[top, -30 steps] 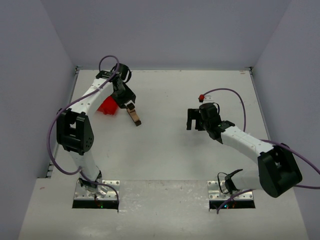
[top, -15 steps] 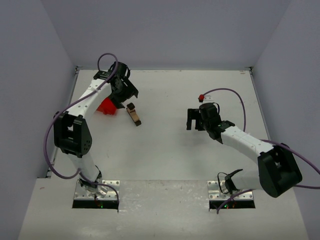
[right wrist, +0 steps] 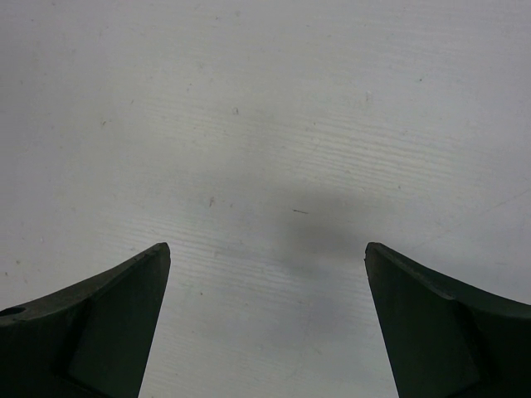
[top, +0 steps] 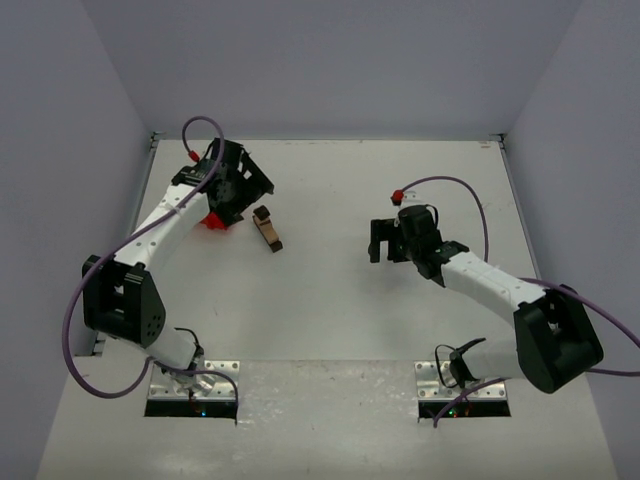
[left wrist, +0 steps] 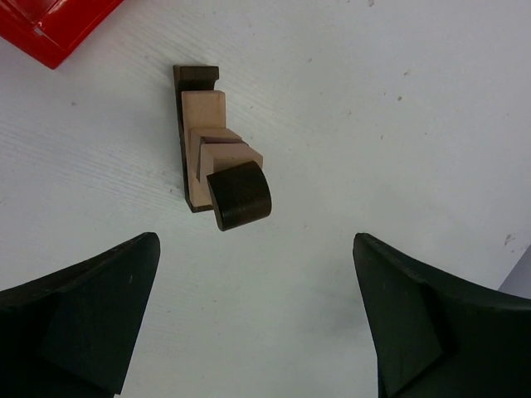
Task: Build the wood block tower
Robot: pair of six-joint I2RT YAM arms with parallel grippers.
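Two pincers show, both spread wide and pinching nothing. Nearest the bases, the right pincer (top: 385,243) hangs over bare worktop (top: 330,310). Its own camera gives us only that pale surface between the fingers (right wrist: 91,323), but we judge it will reach for the tower next. A little farther back, and well apart to the left, is the tower (top: 267,228), a slim column of tan and dark blocks on open worktop. It appears to stand upright with its long axis vertical, and a rounded dark piece is on top. Nothing touches it. Just beside it on the left sits the bin (top: 213,218), partly hidden under the left arm, and we see a gap between bin and tower. Farthest back is the left pincer (top: 243,188), plainly the nearer of the two to the column. From its wrist camera the tower lies ahead of the fingers and a little left of the midline, and the bin's red corner is beyond it at the upper left. We see no loose blocks on the worktop, so the stack looks complete as far as we can judge. To our eye, any pull-back should go up and away from the column, because a sideways sweep of either finger could clip the top piece and topple it. The bin crowds the far-left side.
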